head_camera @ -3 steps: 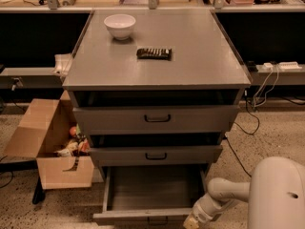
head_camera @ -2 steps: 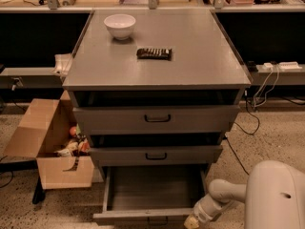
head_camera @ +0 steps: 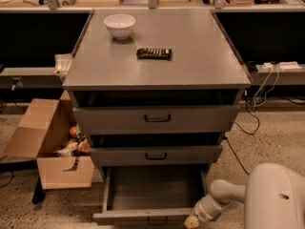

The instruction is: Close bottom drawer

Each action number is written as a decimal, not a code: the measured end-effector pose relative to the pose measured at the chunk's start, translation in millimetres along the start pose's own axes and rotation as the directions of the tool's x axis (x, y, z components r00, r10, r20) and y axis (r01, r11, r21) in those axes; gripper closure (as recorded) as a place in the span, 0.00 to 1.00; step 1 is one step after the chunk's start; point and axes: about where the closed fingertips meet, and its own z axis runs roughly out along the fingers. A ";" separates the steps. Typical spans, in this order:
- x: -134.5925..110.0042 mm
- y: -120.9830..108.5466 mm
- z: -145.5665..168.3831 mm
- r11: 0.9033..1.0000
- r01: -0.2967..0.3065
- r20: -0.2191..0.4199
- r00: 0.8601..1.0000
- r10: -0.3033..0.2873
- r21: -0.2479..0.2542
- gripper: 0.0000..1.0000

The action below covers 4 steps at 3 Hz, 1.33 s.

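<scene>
The bottom drawer of the grey cabinet stands pulled out, its plain grey tray showing and its front at the lower edge of the camera view. My white arm reaches in from the lower right. My gripper sits at the right end of that drawer front, mostly cut off by the picture's lower edge. The two drawers above it, the top one and the middle one, are slightly ajar.
A white bowl and a dark snack bar lie on the cabinet top. An open cardboard box with items stands on the floor to the left. Cables trail on the right floor. Benches run behind.
</scene>
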 end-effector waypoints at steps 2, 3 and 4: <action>0.4 0.1 0.7 1.000 -0.011 0.011 1.000 0.011 -0.006 1.00; -0.3 -1.9 0.2 1.000 -0.014 0.016 1.000 0.014 -0.003 1.00; -0.5 -3.0 -0.2 1.000 -0.016 0.019 1.000 0.016 -0.002 1.00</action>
